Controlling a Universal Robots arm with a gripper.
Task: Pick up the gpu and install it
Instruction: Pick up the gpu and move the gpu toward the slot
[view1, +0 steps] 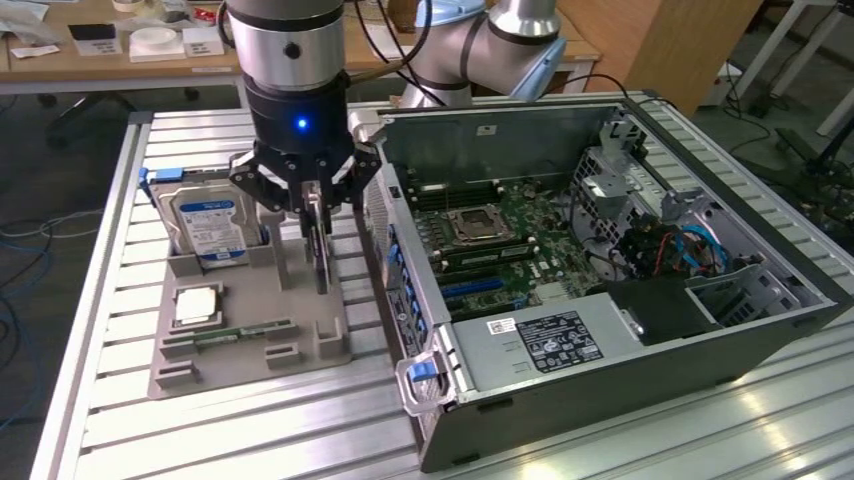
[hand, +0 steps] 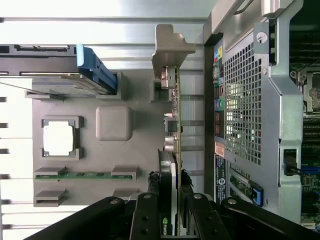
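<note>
From the exterior view, the arm comes straight down over the grey parts tray (view1: 300, 338) on the slatted aluminium table (view1: 200, 430). Its gripper (view1: 315, 215) is clamped on the gpu (view1: 320, 262). The card hangs upright on its edge, a thin dark slab seen almost side-on. It is over the side of the tray nearest the open computer case (view1: 641, 370), just beside the case's rear panel. I cannot tell whether its lower edge is touching the tray or clear of it. On the tray toward the exterior view's left, a silver hard drive (view1: 214, 228) with a blue label stands on end. A CPU (view1: 198, 305) lies flat in front of it, with a green RAM stick (view1: 247, 333) below that. Inside the case the motherboard (view1: 501, 235) is exposed.

The wrist view looks down along the gpu (hand: 175, 100), which is again edge-on. It shows a narrow board with small parts along it, a black body with a green logo near the gripper (hand: 169, 200), and a silver metal bracket (hand: 170, 45) at the far end. The black fingers (hand: 147, 215) press on both faces of the card. It sits between the tray (hand: 114, 122) and the perforated back of the case (hand: 245, 100). The hard drive (hand: 55, 75), the CPU (hand: 58, 138) and the RAM stick (hand: 82, 175) rest in their tray pockets.
</note>
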